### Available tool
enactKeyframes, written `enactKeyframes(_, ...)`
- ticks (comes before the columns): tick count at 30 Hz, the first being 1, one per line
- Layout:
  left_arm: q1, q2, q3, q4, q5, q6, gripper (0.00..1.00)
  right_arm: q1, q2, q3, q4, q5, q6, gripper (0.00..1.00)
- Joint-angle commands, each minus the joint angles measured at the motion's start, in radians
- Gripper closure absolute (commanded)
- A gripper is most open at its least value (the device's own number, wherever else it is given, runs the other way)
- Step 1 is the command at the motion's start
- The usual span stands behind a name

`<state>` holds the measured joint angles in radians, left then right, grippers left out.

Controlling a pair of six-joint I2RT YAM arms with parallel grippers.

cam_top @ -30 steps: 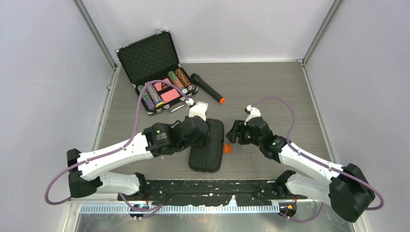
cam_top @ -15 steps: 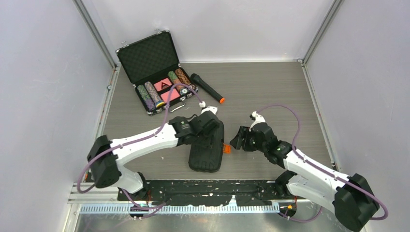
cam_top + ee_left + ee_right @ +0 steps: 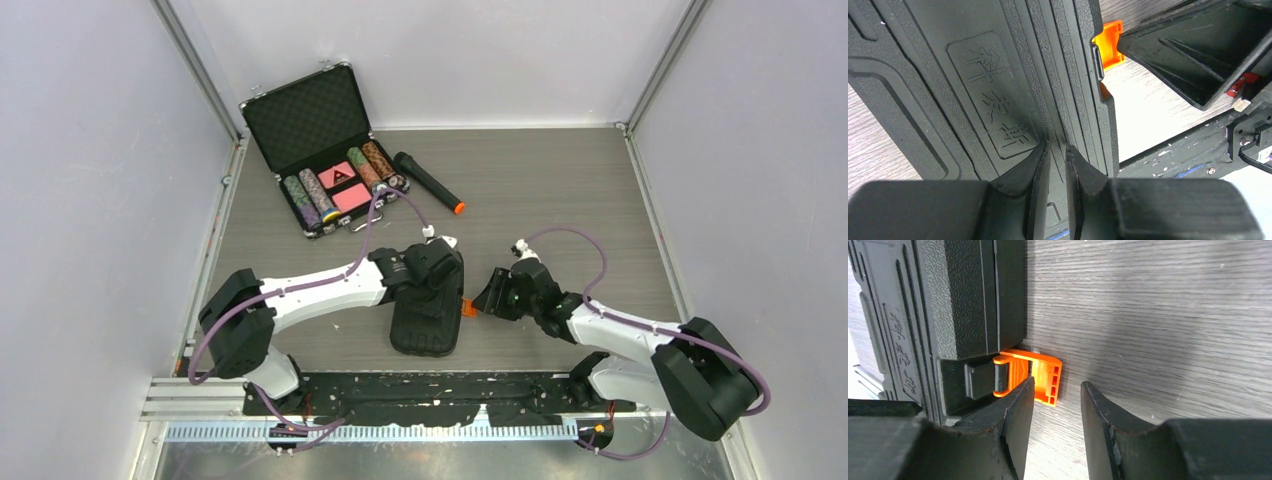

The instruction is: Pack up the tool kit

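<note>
Grey woodgrain table (image 3: 560, 180), left gripper (image 3: 1057, 150) tipped down onto tool kit case (image 3: 425, 325) lid, pinched closed, right gripper (image 3: 1058, 386) low by its orange latch (image 3: 1040, 372), fingers spread, case lengthwise near-to-far, latch facing right

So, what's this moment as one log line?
tool kit case: closed | left gripper: shut, resting atop it | right gripper: open, at orange latch

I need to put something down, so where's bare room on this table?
Free: the far right of the grey wood-grain table, between the black orange-tipped microphone and the right wall. Smaller: between the open metal-edged poker chip case and the left arm. Crowded: the middle, where left hand and right hand meet the black ribbed plastic tool case.
</note>
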<state>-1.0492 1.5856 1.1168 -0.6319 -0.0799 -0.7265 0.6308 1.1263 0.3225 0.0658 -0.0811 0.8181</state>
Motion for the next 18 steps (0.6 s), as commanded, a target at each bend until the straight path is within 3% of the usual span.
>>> enactKeyframes(1, 0.001, 0.018, -0.088, 0.003, 0.022, -0.007, 0.80, -0.003, 0.043, 0.026, 0.086, -0.038, -0.015, 0.55)
enactKeyframes(6, 0.043, -0.010, -0.122, -0.011, 0.000, 0.014, 0.81, -0.010, 0.019, 0.104, -0.024, -0.071, -0.282, 0.42)
enactKeyframes(15, 0.139, -0.017, -0.157, -0.054, -0.041, 0.101, 0.82, -0.020, 0.087, 0.184, -0.047, -0.295, -0.660, 0.39)
enactKeyframes(18, 0.168, -0.028, -0.161, -0.068, -0.059, 0.125, 0.83, -0.026, 0.132, 0.193, 0.002, -0.382, -0.716, 0.39)
